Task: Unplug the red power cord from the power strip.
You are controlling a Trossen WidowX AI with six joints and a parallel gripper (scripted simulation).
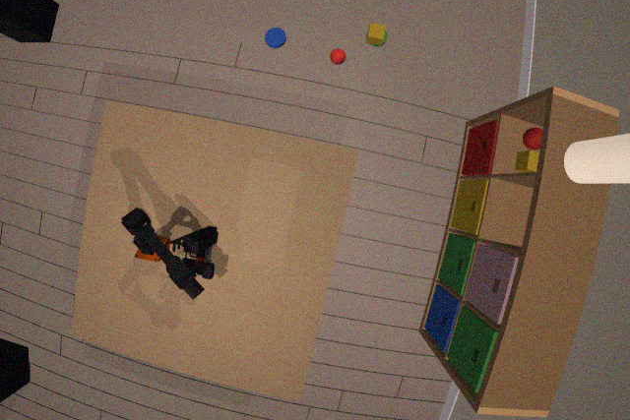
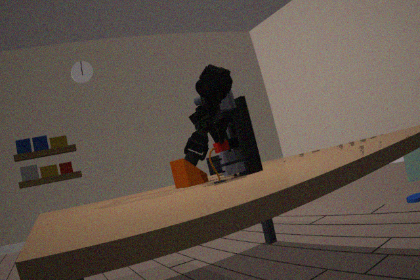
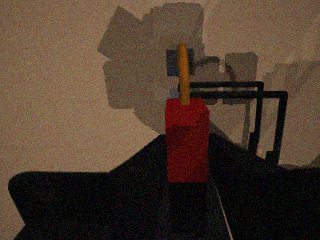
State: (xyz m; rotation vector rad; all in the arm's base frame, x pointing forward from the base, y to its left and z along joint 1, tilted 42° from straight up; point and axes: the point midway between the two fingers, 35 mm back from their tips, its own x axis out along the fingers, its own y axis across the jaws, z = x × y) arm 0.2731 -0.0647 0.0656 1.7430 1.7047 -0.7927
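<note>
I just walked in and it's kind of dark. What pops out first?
The bright red plug, dead centre in the wrist view, pinched between the dark jaws with its orange cord sticking up. Next, the orange block on the wooden table, beside the black arm.

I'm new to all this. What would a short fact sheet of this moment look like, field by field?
gripper: shut on the red plug
cord: orange, rising from the plug's far end in the wrist view
power strip: grey block under the plug
nearby: orange block beside the arm
surface: wooden table
release step: not yet done
</note>
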